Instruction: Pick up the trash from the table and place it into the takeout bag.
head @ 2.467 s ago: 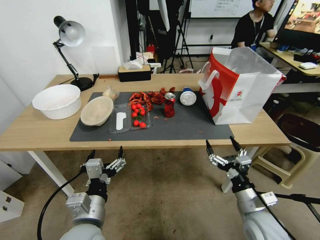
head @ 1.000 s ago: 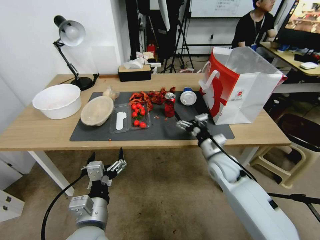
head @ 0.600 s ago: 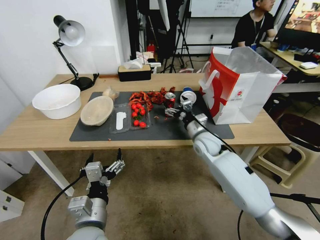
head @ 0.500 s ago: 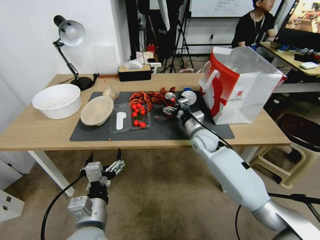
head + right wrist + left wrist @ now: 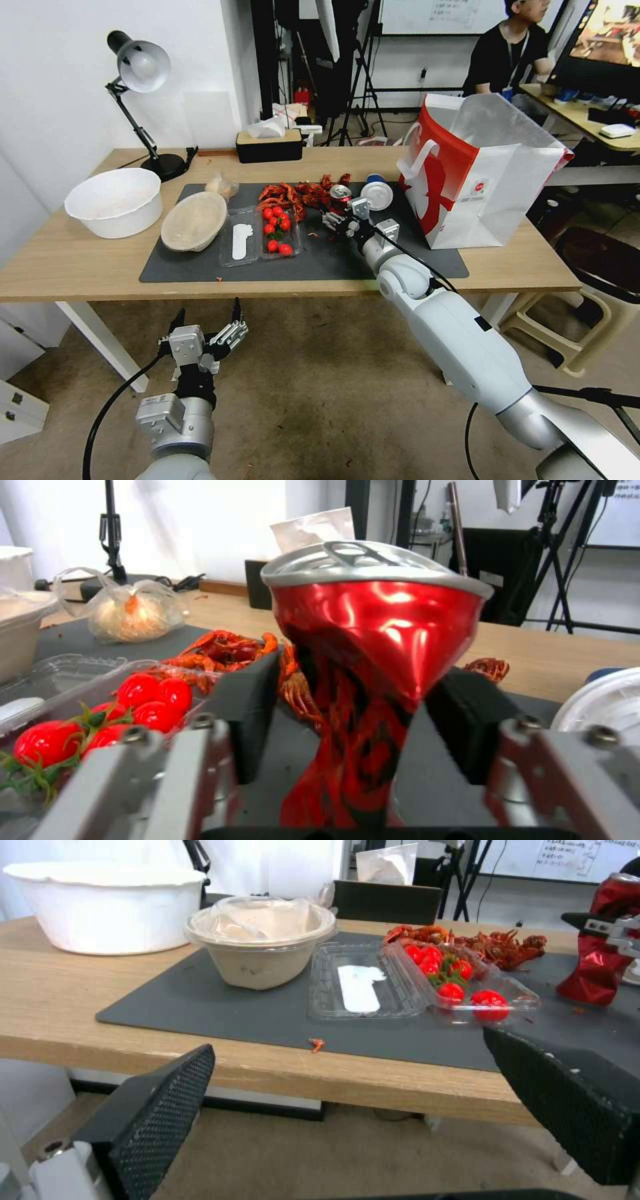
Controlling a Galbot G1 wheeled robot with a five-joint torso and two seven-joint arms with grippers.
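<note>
The right gripper (image 5: 341, 215) straddles the crushed red can (image 5: 370, 645) standing mid-mat on the table (image 5: 80, 267) — fingers (image 5: 247, 715) spread, apparently not yet clamped. The left gripper (image 5: 205, 325) hangs open below the table's near edge.

One red can (image 5: 341, 195), one lidded cup (image 5: 377, 195), two bowls (image 5: 115, 201), one takeout bag (image 5: 487, 170).

The beige bowl (image 5: 261, 942) sits on the dark mat (image 5: 200, 1010), the clear box of tomatoes (image 5: 427, 985) at its three o'clock, the crumpled red can (image 5: 600, 965) farther that way.
</note>
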